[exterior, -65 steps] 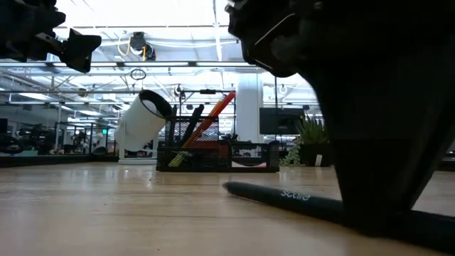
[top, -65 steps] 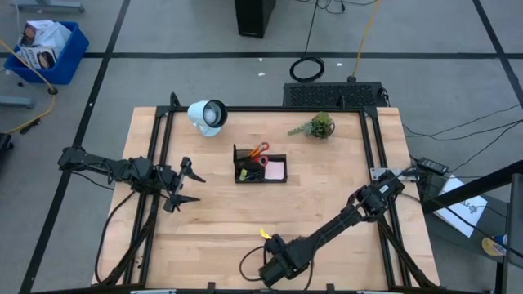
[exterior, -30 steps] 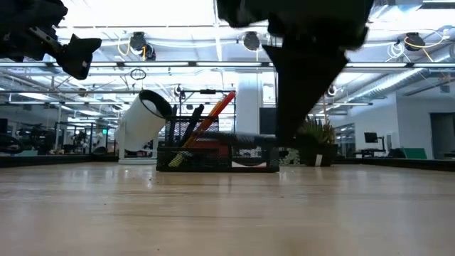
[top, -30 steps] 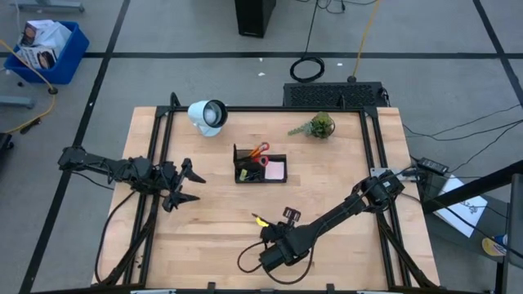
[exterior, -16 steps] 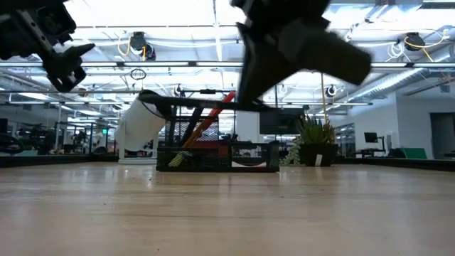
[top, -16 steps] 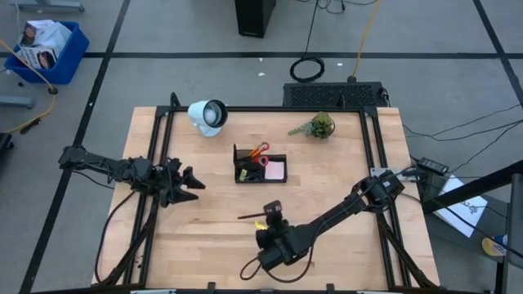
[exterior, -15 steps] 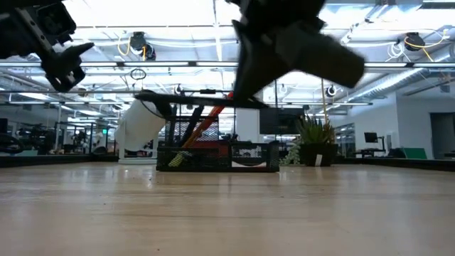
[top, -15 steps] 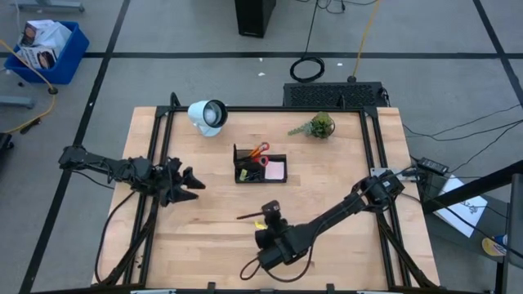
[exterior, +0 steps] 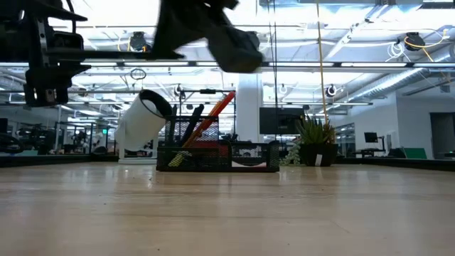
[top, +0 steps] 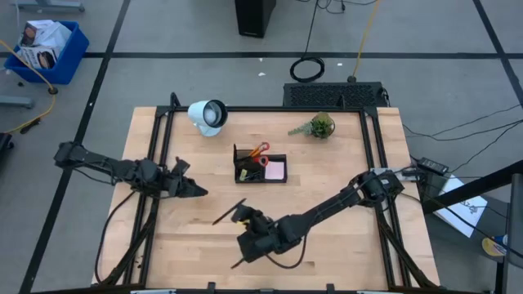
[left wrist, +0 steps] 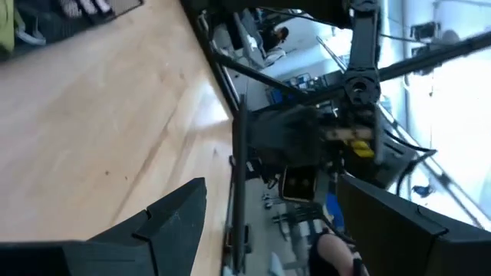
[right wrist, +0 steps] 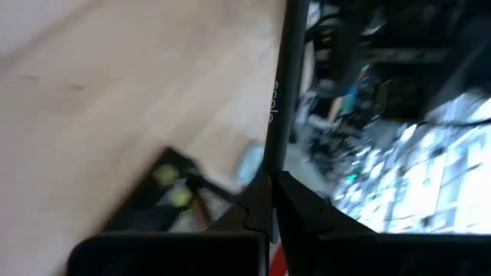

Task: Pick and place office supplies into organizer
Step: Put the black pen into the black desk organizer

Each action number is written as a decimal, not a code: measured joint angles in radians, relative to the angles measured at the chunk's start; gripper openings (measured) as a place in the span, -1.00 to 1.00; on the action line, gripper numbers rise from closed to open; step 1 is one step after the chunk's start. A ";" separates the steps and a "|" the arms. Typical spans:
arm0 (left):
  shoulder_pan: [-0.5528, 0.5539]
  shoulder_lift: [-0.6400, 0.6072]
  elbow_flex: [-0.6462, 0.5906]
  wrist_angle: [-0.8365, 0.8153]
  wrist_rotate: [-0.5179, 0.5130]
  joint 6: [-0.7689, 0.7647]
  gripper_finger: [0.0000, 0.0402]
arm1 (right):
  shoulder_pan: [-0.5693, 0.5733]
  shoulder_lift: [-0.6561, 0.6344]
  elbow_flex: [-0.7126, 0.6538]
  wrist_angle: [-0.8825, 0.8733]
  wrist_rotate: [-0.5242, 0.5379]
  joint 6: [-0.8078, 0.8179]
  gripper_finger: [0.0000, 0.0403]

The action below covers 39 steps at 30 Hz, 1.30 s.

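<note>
Table (top: 318, 195) carries little; everything placed off the organizer (top: 260, 167), the landmark here.

Right gripper (top: 243, 219), in front of the organizer and slightly to its left side, is clenched on a black pen (top: 227, 212). Pen is lifted clear of the wood, held near one end, long free end pointing toward the left arm. The right wrist view shows the fingers pinched tight on the shaft (right wrist: 278, 115).

Left gripper (top: 189, 189), left of the organizer, fingers spread wide, nothing in them, aimed at the pen's free end.

Judgement: a handover or a carry to the tall compartment. To do it well, keep the pen level and approach the organizer from the front, tipping the pen upright only above the tall section.

In the way: red scissors (top: 258, 152) and pens already standing there. Pink note pad (top: 275, 170) fills the flat bay.

Lamp (top: 207, 115) behind-left of the organizer, plant (top: 320, 125) behind-right; both well apart.
</note>
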State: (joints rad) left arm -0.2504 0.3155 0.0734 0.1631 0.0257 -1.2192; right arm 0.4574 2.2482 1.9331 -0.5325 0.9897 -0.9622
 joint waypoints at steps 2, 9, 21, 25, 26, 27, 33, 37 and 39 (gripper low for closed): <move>-0.001 0.025 0.000 0.025 0.006 -0.029 0.46 | -0.015 0.000 0.000 0.087 -0.002 -0.123 -0.98; -0.048 0.087 0.000 0.162 0.045 -0.067 0.46 | -0.087 -0.001 0.001 0.273 -0.102 -0.351 -0.98; -0.101 0.097 0.000 0.136 -0.004 -0.070 0.46 | -0.143 -0.002 0.001 0.334 -0.183 -0.517 -0.98; -0.101 0.097 0.000 0.120 -0.026 -0.067 0.46 | -0.124 -0.002 0.001 0.332 -0.184 -0.554 -0.98; -0.101 0.097 0.000 0.117 -0.027 -0.066 0.46 | -0.120 -0.002 0.001 0.334 -0.190 -0.566 -0.98; -0.101 0.097 0.000 0.112 -0.027 -0.065 0.46 | -0.115 -0.002 0.001 0.338 -0.207 -0.570 -0.98; -0.101 0.097 0.000 0.095 -0.027 -0.069 0.46 | -0.127 -0.002 0.001 0.432 -0.244 -0.601 -0.98; -0.101 0.097 0.000 0.100 -0.027 -0.069 0.46 | -0.155 -0.002 0.001 0.450 -0.273 -0.614 -0.98; -0.101 0.097 0.000 0.099 -0.027 -0.069 0.46 | -0.169 -0.002 0.001 0.450 -0.286 -0.613 -0.98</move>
State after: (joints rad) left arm -0.3511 0.4126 0.0734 0.2624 -0.0017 -1.2884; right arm 0.2884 2.2467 1.9343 -0.0822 0.7040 -1.5749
